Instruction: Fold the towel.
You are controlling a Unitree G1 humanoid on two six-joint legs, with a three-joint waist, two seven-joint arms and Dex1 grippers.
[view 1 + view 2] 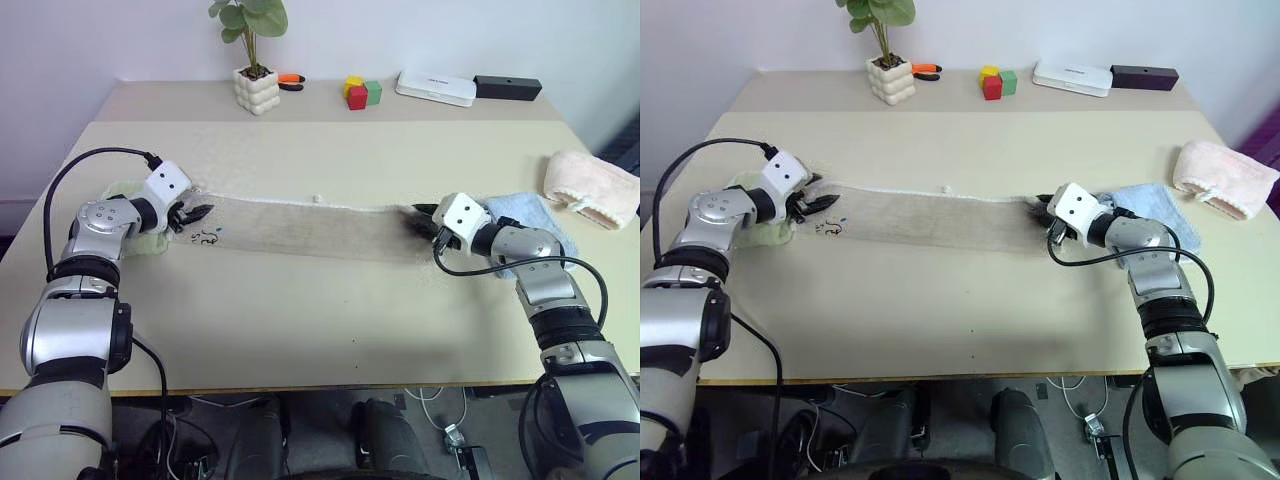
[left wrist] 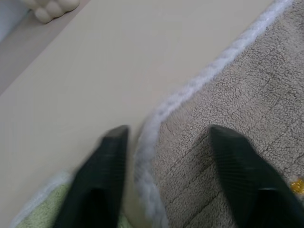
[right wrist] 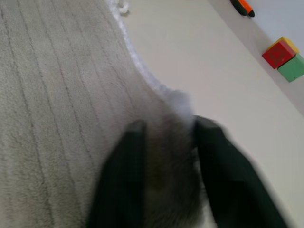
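Beige towel [image 1: 300, 226] flat | left fingers [image 2: 107, 185] wide | right fingers [image 3: 128, 185] apart astride corner | blue cloth [image 1: 525, 215] beside

I see the towel [image 1: 300, 226] lying flat in a long strip across the middle of the table [image 1: 320, 330]. My left gripper [image 1: 196, 213] is at its left end and my right gripper [image 1: 424, 222] is at its right end. A small cloth [image 1: 135, 243] lies under my left wrist, and another cloth [image 1: 530, 215] lies under my right arm. A rolled cloth [image 1: 592, 187] sits at the right edge. Along the top of the frame stand a potted plant [image 1: 255, 60], some blocks [image 1: 362, 93] and two flat boxes [image 1: 468, 88].
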